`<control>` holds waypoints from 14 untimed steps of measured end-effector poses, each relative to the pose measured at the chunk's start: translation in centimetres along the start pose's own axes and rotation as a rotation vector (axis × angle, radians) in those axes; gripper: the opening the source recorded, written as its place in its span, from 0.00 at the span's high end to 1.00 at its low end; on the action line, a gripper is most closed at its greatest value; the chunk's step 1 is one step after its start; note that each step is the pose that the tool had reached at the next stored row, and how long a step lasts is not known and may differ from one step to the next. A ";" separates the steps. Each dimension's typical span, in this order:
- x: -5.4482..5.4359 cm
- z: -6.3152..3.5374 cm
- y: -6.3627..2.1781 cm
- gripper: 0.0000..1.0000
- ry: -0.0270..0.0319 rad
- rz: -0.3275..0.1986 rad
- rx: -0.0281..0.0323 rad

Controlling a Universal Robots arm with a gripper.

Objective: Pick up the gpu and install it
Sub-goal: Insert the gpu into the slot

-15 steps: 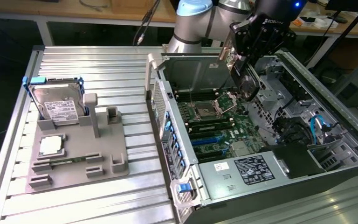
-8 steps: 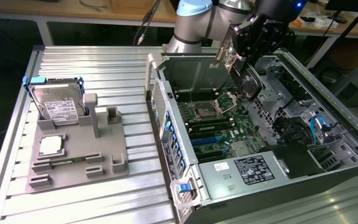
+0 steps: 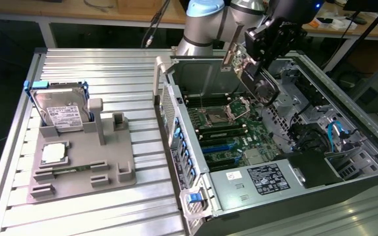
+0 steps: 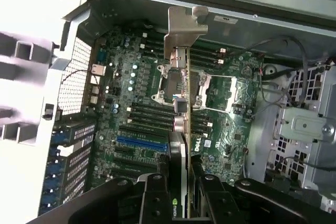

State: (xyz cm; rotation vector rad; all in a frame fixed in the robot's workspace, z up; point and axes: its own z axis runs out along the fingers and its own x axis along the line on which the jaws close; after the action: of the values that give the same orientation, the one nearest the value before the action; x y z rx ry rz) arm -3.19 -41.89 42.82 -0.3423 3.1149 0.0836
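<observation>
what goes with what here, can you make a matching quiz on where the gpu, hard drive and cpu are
Things:
1. gpu
2. hard drive
3. cpu

Places:
a. lying flat on the grey holder
b. gripped in the gripper above the open case
c. standing upright in a blue frame on the holder

Pairs: 1-b, 2-c, 3-a
</observation>
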 end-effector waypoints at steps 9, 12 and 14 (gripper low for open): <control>0.0 0.20 -0.01 0.73 0.0104 -0.202 -0.0024; 0.0 0.27 -0.02 0.73 0.0134 -0.267 -0.0031; 0.0 0.33 -0.02 0.73 0.0151 -0.302 -0.0036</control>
State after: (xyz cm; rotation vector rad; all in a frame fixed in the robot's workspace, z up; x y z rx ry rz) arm -3.19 -41.89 42.49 -0.8096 3.0350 0.0842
